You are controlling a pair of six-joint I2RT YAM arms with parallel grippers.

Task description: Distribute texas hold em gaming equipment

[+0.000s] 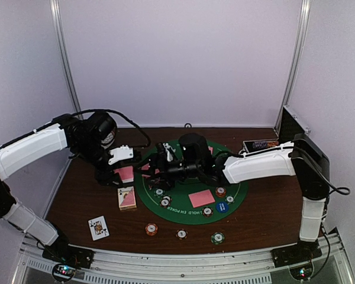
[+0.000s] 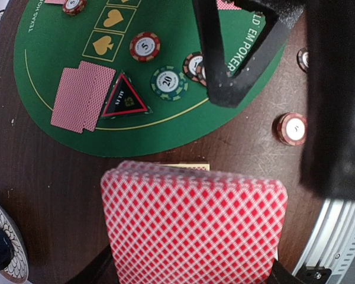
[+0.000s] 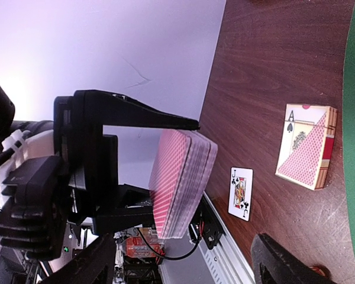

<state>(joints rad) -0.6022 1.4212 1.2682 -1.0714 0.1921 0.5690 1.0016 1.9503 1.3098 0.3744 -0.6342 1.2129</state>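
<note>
Cards (image 2: 192,225) clamped in left fingers (image 3: 139,114); right fingers (image 3: 284,263) spread above green mat (image 1: 178,184), brown table (image 1: 266,213), white walls (image 1: 183,59).

Chip case (image 1: 291,127), patterned plate (image 2: 18,248)

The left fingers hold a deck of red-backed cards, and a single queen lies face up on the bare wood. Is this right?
Not quite. The single face-up card is a jack, not a queen; the right wrist view shows its J. The left fingers do hold the deck.

White arm shells (image 1: 32,148), black joints, cable (image 1: 130,121), end effectors (image 1: 123,173)
</note>
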